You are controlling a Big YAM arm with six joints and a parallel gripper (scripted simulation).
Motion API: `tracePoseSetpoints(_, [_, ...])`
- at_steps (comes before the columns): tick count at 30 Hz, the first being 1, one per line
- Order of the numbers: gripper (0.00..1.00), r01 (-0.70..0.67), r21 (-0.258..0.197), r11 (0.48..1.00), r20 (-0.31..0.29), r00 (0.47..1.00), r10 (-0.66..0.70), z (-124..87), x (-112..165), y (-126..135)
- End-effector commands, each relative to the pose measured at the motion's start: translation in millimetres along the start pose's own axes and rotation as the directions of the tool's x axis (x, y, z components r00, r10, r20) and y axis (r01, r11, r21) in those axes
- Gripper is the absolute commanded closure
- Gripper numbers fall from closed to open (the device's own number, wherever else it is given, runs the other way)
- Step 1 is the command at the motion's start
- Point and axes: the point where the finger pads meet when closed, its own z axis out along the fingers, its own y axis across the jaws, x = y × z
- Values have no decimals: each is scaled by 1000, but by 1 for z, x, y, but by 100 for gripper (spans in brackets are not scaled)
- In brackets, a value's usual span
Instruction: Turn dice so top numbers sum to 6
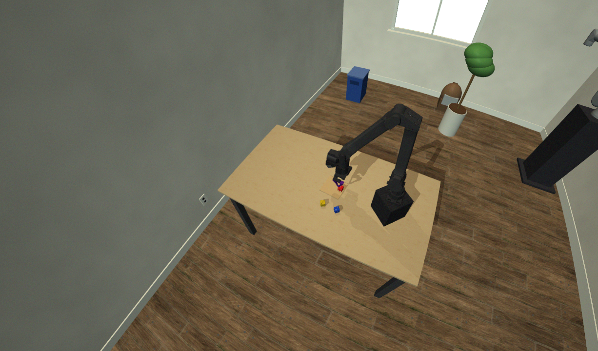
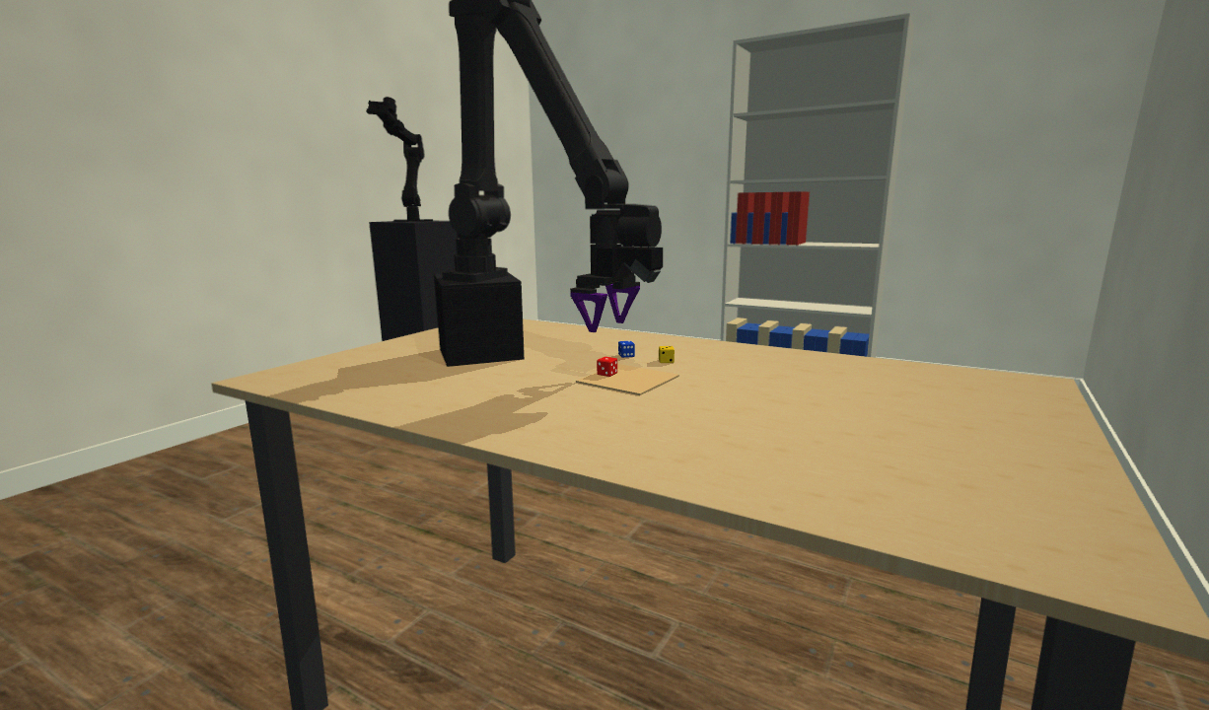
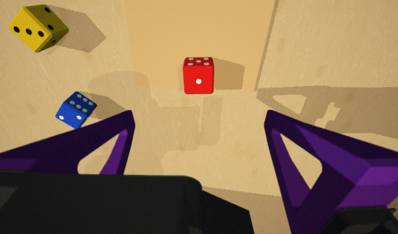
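Hand (image 2: pixel 604 311) hangs above the tabletop (image 2: pixel 767 423), jaws spread as wide as they go, nothing between them. Purple fingers point down, well clear of everything below. Using the mat (image 2: pixel 637 380) as reference: it's a thin tan square lying flat near the middle of the tabletop, slightly more orange than the wood. Red die (image 3: pixel 198 75) sits on the mat, at the edge nearest the arm's black base box (image 2: pixel 480 318); in the wrist view it's right at that border, apparently just inside it. It's square to the mat edges, not tilted. The wrist view shows one face with a single pip and an adjoining face with five. Blue die (image 3: pixel 76 109) is off the mat, on bare tabletop beside the mat's corner nearest the base, rotated relative to the mat edges; a six face and a two face are visible. Yellow die (image 3: pixel 37 27) is also off the mat, beside the same side of the mat as the blue one, further from the base; a three face is visible. Blue and yellow are near each other but apart. The hand is roughly over the red die's side of the mat, touching none of the dice.
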Motion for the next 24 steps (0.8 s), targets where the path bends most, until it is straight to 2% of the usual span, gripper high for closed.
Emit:
tracePoseSetpoints(1, [0, 0, -1, 1000, 42, 999, 0, -13, -17, 2])
tracePoseSetpoints(6, [0, -1, -1, 1000, 41, 999, 1, -13, -17, 3])
tracePoseSetpoints(13, [0, -59, -3, 998, 32, 998, 59, -8, -10, 17])
tracePoseSetpoints(19, [0, -297, -10, 955, 21, 955, 297, 0, 1, 67])
tracePoseSetpoints(24, [0, -395, -20, 918, 29, 918, 396, -3, 7, 89])
